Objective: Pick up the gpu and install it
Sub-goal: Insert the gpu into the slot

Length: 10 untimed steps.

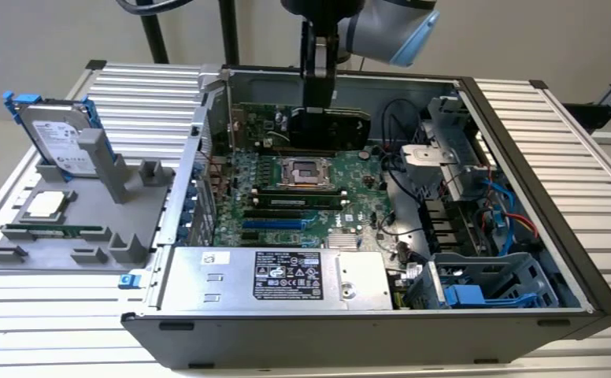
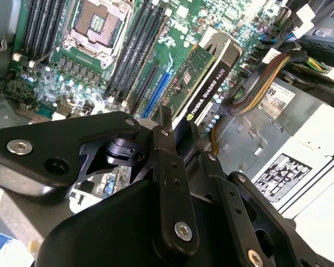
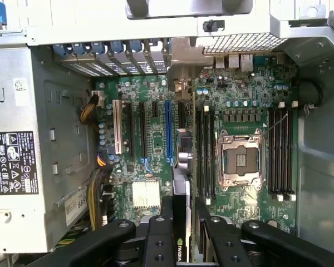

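Note:
The gpu [image 1: 327,130] stands on edge inside the open computer case, its black shroud facing the exterior view, over the far part of the green motherboard [image 1: 284,213]. My gripper [image 1: 320,101] comes down from above and is shut on the card's top edge. In the first wrist view the gpu [image 2: 205,83] [image 3: 181,178] appears edge-on, in the second at a slant, clamped between my fingers [image 2: 166,139], with my gripper [image 3: 183,210] above the board. It hangs between the blue expansion slot [image 3: 168,132] and the empty CPU socket [image 3: 240,158]. I cannot tell whether its lower edge touches a slot.
The case wall [image 1: 195,150] rises at the exterior view's left. Beyond it a grey fixture [image 1: 64,236] holds a hard drive with blue frame [image 1: 59,138], a processor chip [image 1: 45,205] and a memory stick [image 1: 53,231]. A silver power supply [image 1: 274,276] fills the near side; cables and a drive cage [image 1: 484,279] sit right.

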Each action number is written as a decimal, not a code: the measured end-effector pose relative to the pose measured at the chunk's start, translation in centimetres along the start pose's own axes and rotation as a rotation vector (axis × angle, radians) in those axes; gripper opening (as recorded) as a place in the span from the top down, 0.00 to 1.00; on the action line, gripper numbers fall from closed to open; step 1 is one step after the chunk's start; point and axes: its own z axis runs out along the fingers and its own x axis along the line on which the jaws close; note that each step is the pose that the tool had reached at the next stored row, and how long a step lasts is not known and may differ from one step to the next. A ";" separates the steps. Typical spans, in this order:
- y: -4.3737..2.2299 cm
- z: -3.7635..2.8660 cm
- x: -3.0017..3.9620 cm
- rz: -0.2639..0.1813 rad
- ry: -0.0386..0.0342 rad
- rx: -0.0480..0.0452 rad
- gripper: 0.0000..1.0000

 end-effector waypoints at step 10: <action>0.02 0.67 -0.02 -0.001 -0.0002 0.0040 1.00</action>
